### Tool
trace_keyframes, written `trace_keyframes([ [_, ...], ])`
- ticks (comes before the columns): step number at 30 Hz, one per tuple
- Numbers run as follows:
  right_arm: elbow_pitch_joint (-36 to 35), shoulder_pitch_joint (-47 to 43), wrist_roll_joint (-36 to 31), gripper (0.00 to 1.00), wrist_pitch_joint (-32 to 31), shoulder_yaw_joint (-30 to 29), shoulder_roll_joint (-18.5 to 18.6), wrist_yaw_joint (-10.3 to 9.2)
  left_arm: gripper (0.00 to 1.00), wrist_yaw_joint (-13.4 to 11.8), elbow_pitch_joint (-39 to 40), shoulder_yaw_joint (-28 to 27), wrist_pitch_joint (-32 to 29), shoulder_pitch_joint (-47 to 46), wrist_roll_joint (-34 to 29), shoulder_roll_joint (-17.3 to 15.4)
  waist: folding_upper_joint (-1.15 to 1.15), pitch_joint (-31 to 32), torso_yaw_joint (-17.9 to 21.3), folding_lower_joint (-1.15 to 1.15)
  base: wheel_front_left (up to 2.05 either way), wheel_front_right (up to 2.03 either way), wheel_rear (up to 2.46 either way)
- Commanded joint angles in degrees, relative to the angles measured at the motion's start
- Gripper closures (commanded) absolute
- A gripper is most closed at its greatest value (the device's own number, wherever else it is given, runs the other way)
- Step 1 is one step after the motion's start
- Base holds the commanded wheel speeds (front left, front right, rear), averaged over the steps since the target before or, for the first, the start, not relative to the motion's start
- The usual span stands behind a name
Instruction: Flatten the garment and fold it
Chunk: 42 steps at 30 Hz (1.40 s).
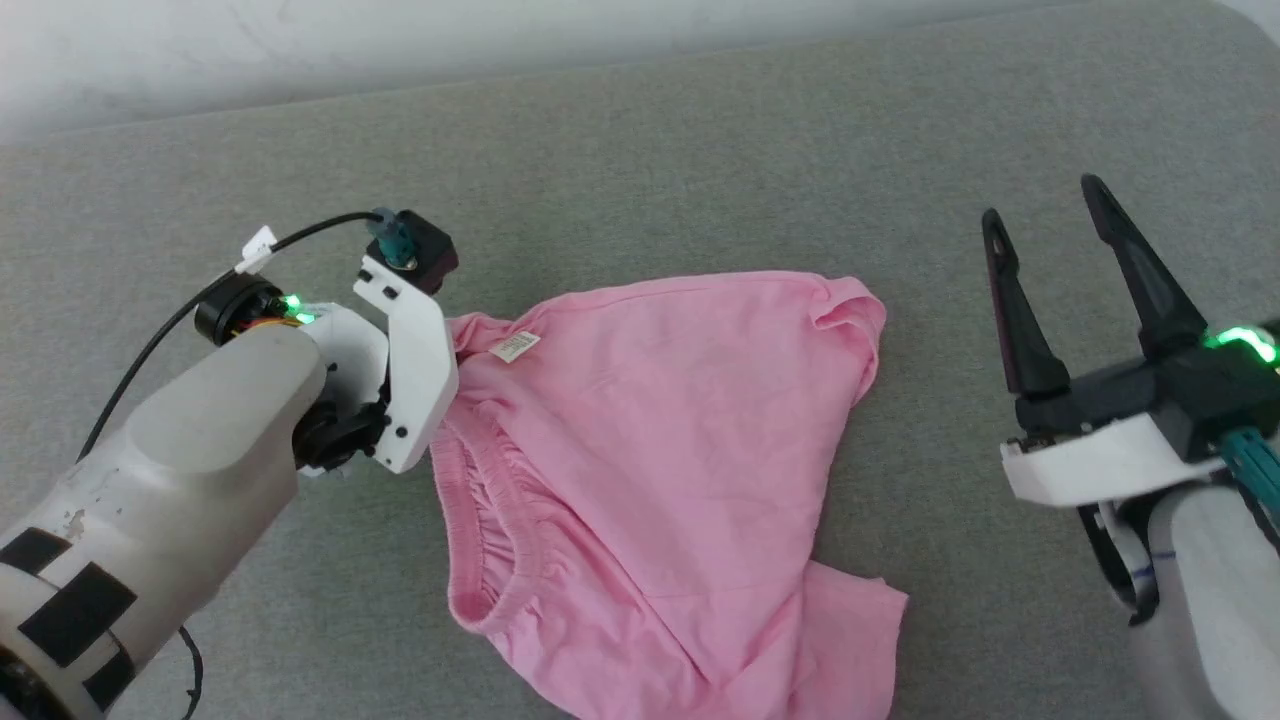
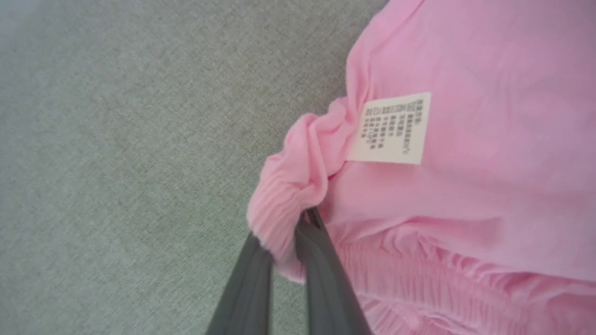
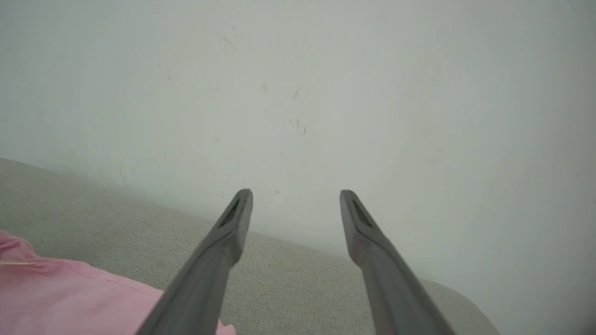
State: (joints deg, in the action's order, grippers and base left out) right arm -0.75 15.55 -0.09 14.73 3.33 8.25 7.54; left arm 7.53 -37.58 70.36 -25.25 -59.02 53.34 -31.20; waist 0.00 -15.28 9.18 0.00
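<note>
**Current state: flattening stage, fold not yet begun**

1. The pink shorts (image 1: pixel 650 430) lie on the grey fabric-covered surface (image 1: pixel 700 150), about midway between its left and right sides. They are well clear of the far edge, where the white wall (image 1: pixel 300 40) rises.
2. The cloth is not flat. The gathered waistband (image 1: pixel 480 500) curls open on the left side. One corner is folded over toward the far edge, and another flap lies doubled on the near side.
3. The left end effector (image 2: pixel 284 228) is clamped on a bunched far-left corner of the waistband. In the left wrist view, the ribbed elastic is pinched between the two dark fingers (image 2: pixel 319 270).
4. The white printed label (image 2: pixel 393 128) lies face up just beside this grip.
5. We judge that this corner is chosen because the thick elastic offers a firmer hold than the thin panel. A pull from here should also stretch the gathered waist straight.
6. The right end effector (image 1: pixel 1042 200) is spread wide and holds nothing. It sits toward the right side of the surface, well apart from the shorts, with its fingers pointing at the wall.
7. We judge that it is staged clear so that it does not pin the cloth, ready to take an opposite corner.
</note>
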Motion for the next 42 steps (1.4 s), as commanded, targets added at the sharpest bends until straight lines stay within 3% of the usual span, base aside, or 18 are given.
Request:
trace_keyframes([
  [1, 2.2, 2.9, -0.5, 0.0, 0.3, 2.3, 2.8, -0.05, 1.0, -0.1, 0.3, 0.4, 0.6, -0.6, 1.2, -0.7, 0.0, 1.1, -1.5, 0.0, 0.0, 0.0, 0.0],
  [4, 8.8, 7.7, 1.2, 0.0, -1.5, 7.9, 7.8, -0.05, 1.0, 0.0, 0.6, 1.1, 0.9, -1.1, 1.4, -1.5, 0.0, 1.5, -2.3, 0.0, 0.0, 0.0, 0.0],
  [10, 17.5, 20.0, 11.7, 0.0, -15.8, 25.5, 17.5, -0.05, 1.0, 0.0, 1.5, 1.8, 1.0, -1.9, 2.7, -2.0, 0.0, 0.8, -4.2, 0.0, 0.0, 0.0, 0.0],
  [16, 21.1, 30.1, 25.6, 0.0, -30.7, 44.3, 23.2, -0.05, 1.0, 0.0, 1.5, 2.2, 1.8, -3.1, 3.0, -1.4, 0.0, -0.7, -6.0, 0.0, 0.0, 0.0, 0.0],
  [23, 27.2, 39.5, 35.5, 0.0, -38.4, 56.2, 23.5, -0.05, 1.0, 0.0, 1.3, 2.5, 2.7, -4.8, 2.7, 0.0, 0.0, -3.2, -7.7, 0.0, 0.0, 0.0, 0.0],
  [30, 39.3, 42.8, 40.0, 0.0, -36.1, 57.9, 21.2, -0.05, 1.0, 0.0, 1.2, 2.7, 3.6, -6.1, 2.4, 1.3, 0.0, -5.1, -9.7, 0.0, 0.0, 0.0, 0.0],
  [34, 42.2, 41.8, 43.2, 0.0, -35.9, 60.9, 20.6, -0.05, 1.0, 0.0, 0.6, 2.8, 4.3, -5.9, 2.7, 1.5, 0.0, -5.4, -9.9, 0.0, 0.0, 0.0, 0.0],
  [35, 42.4, 41.8, 43.9, 0.6, -35.7, 61.8, 20.6, -0.05, 1.0, 0.0, 0.5, 2.8, 4.4, -5.7, 2.8, 1.4, 0.0, -5.4, -9.8, 0.0, 0.0, 0.0, 0.0],
  [36, 42.4, 41.8, 43.9, 0.6, -35.7, 61.8, 20.6, -0.05, 1.0, 0.0, 0.5, 2.8, 4.4, -5.7, 2.8, 1.4, 0.0, -5.4, -9.8, 0.0, 0.0, 0.0, 0.0],
  [38, 42.7, 42.1, 45.1, 1.0, -34.5, 62.8, 20.8, -0.05, 1.0, 0.0, 0.3, 2.9, 4.5, -5.4, 3.0, 1.2, 0.0, -5.4, -9.6, 0.0, 0.0, 0.0, 0.0],
  [42, 43.6, 43.7, 46.6, 1.0, -28.5, 63.0, 20.8, -0.05, 1.0, 0.0, -0.1, 2.9, 5.9, -4.8, 3.4, 0.8, 0.0, -4.3, -8.8, 0.0, 0.0, 0.0, 0.0],
])
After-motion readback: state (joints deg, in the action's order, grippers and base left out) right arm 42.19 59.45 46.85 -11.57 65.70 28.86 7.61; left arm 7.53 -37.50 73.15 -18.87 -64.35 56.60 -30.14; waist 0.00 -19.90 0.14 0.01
